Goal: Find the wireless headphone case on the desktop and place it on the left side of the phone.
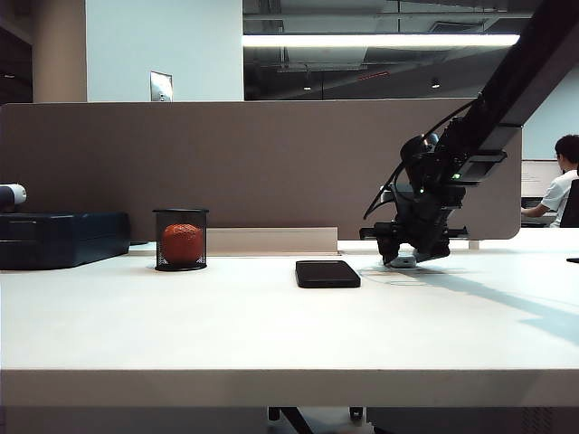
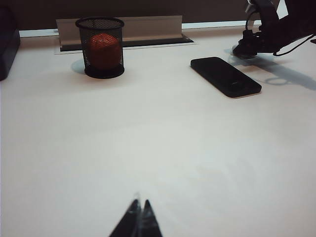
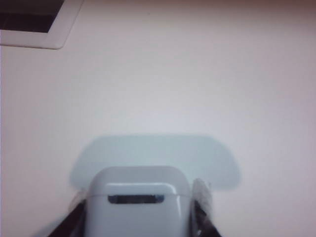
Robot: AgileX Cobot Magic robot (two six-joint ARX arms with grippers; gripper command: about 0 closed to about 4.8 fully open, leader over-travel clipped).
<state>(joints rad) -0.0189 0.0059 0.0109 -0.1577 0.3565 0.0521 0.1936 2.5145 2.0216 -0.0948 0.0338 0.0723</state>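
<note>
Right wrist view shows the small glossy white pebble-shaped wireless headphone case (image 3: 138,205) resting on the plain white desktop (image 3: 197,89) between the right gripper's (image 3: 139,212) fingers (image 3: 201,200), which flank its two sides closely, though whether they already press it I cannot tell. It looks light, rigid and slick, so a squeeze across its flat sides, low on the body, seems safest. It lies right of the flat black rectangular phone (image 1: 327,273); the left gripper (image 2: 138,219) hangs closed over bare desktop.

Wireless headphone case (image 3: 139,207) bottom cut off, blurred.
</note>
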